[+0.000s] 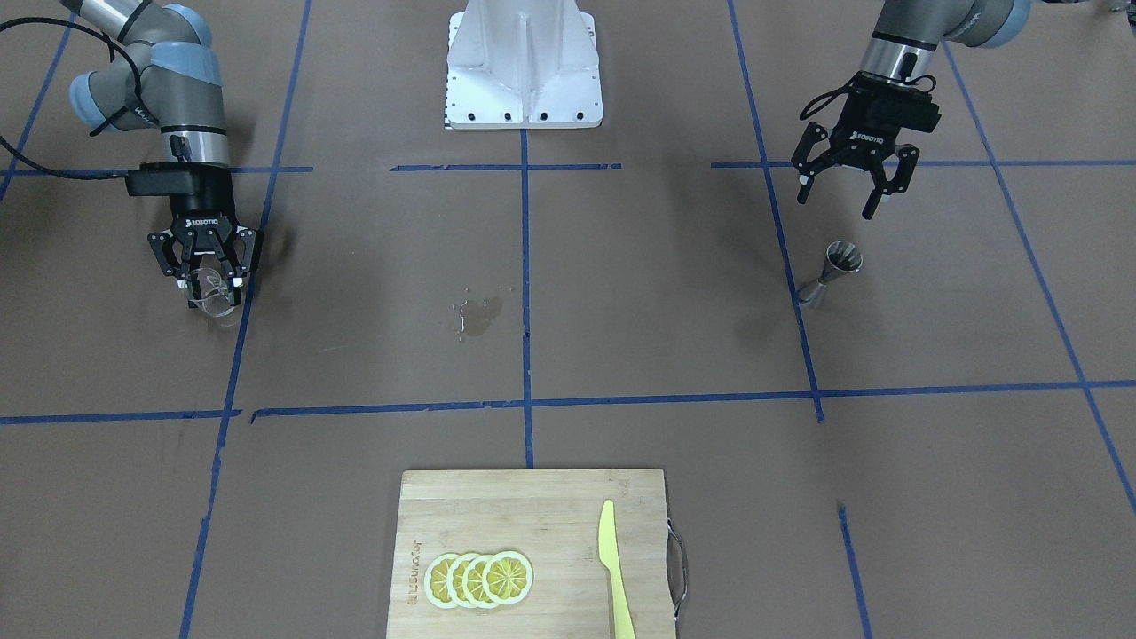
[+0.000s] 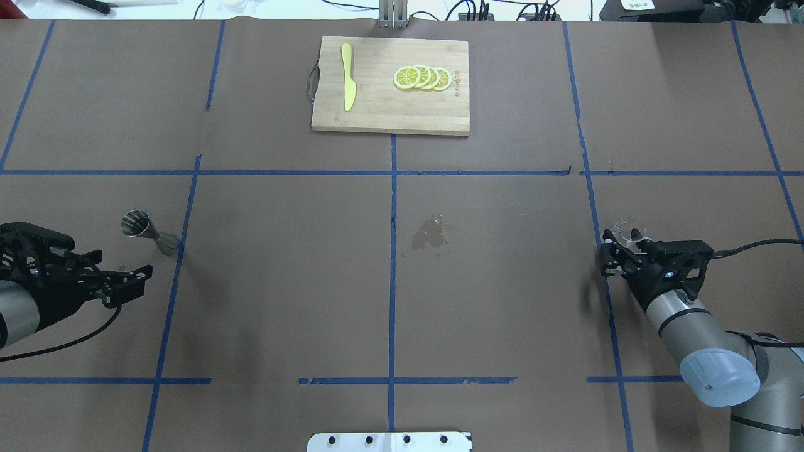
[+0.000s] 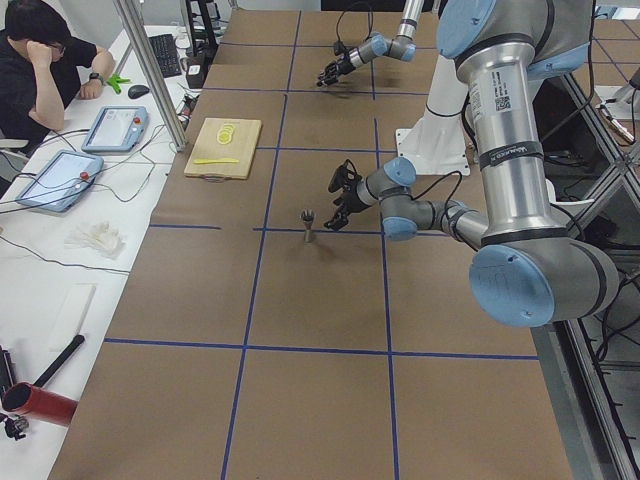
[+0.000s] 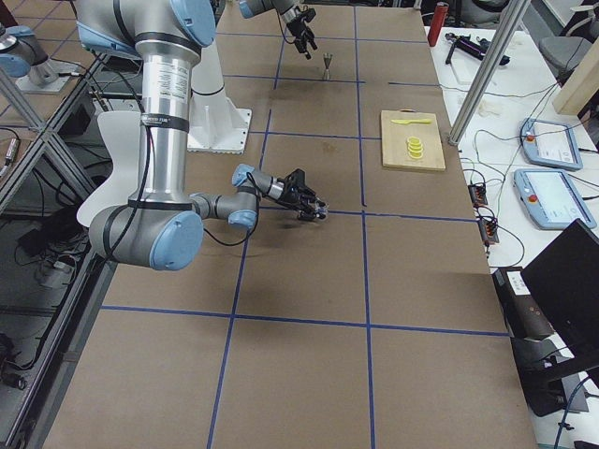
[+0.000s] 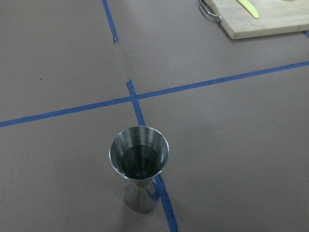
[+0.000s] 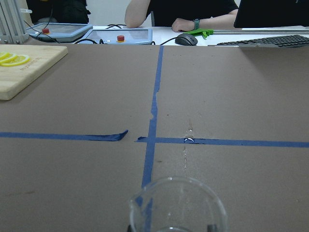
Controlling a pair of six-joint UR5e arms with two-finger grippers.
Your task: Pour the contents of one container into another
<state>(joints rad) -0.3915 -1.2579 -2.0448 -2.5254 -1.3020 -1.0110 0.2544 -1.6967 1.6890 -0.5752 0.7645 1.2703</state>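
The clear glass cup (image 1: 213, 293) rests low at the table by a blue tape line. My right gripper (image 1: 215, 286) is shut on the cup, a finger on each side. In the right wrist view the glass cup (image 6: 176, 208) fills the bottom edge, and it looks empty. The steel jigger (image 1: 830, 275) stands upright on a tape line. The left wrist view shows the jigger (image 5: 139, 164) with dark liquid in its upper cone. My left gripper (image 1: 836, 204) hangs open above and behind the jigger, apart from it. Overhead, the left gripper (image 2: 129, 287) is near the jigger (image 2: 147, 229).
A small wet spill (image 1: 477, 317) lies at the table's middle. A wooden cutting board (image 1: 532, 497) at the operators' side carries lemon slices (image 1: 479, 579) and a yellow knife (image 1: 614, 568). The white robot base (image 1: 524, 67) sits at the back. An operator (image 3: 45, 60) sits beside the table.
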